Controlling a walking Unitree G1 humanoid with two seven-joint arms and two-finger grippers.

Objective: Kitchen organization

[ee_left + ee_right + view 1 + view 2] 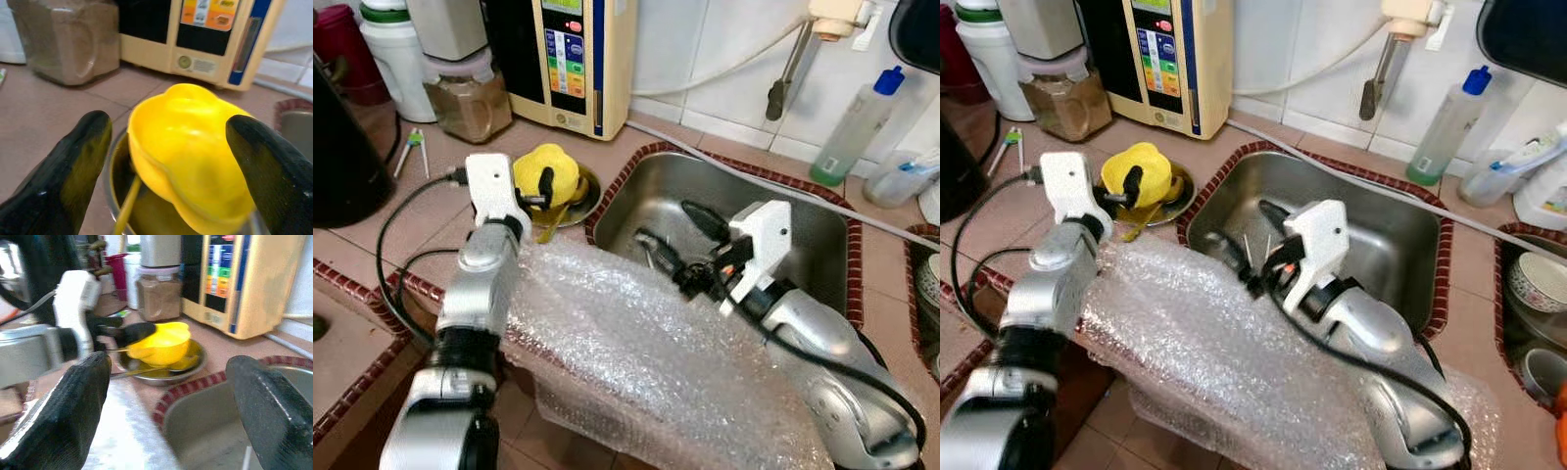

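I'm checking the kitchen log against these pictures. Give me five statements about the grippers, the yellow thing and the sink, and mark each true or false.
1. The left gripper has its black fingers on either side of the yellow plastic cup-shaped item. True.
2. The yellow item sits inside the stainless steel sink. False: it rests in a shallow round metal dish on the tiled counter beside the sink.
3. The right gripper is held over the sink, its fingers apart. True.
4. A sheet of clear bubble wrap lies across both arms. True.
5. The right gripper grips a green bottle. False: it is open, holding nothing.
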